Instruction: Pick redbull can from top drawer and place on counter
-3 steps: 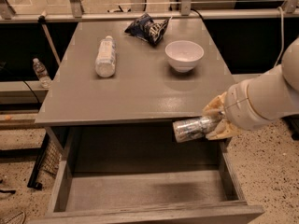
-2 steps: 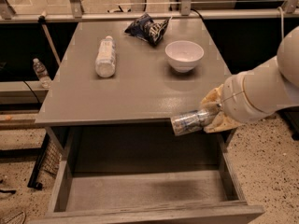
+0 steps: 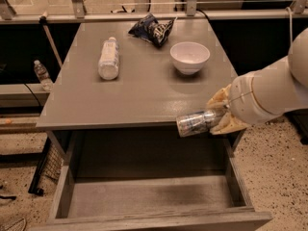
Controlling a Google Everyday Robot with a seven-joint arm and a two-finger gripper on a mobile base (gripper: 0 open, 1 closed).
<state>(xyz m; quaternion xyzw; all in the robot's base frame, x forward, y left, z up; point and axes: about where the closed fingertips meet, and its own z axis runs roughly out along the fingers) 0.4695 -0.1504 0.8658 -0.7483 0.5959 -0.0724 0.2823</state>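
pincer (image 3: pixel 217 113) clamped on redbull can (image 3: pixel 194 123) | can sideways — over counter (image 3: pixel 120 100) front edge

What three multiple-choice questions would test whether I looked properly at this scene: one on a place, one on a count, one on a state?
1. Where is the slim silvery metal redbull can?
A. On the speckled ground
B. In the end effector, by the front right edge of the flat grey counter
C. Standing upright at the far end

2. How many things rest on the counter?
A. One
B. Three
C. Five

3. The wide shallow grey wooden top drawer is:
A. Pulled open
B. Pushed shut
C. Lifted onto the counter

Answers:
1 B: the end effector is closed on the can, holding it sideways.
2 B: a clear white-labelled plastic bottle, a round white bowl and a dark crumpled snack bag.
3 A: its floor and side walls show below the counter.
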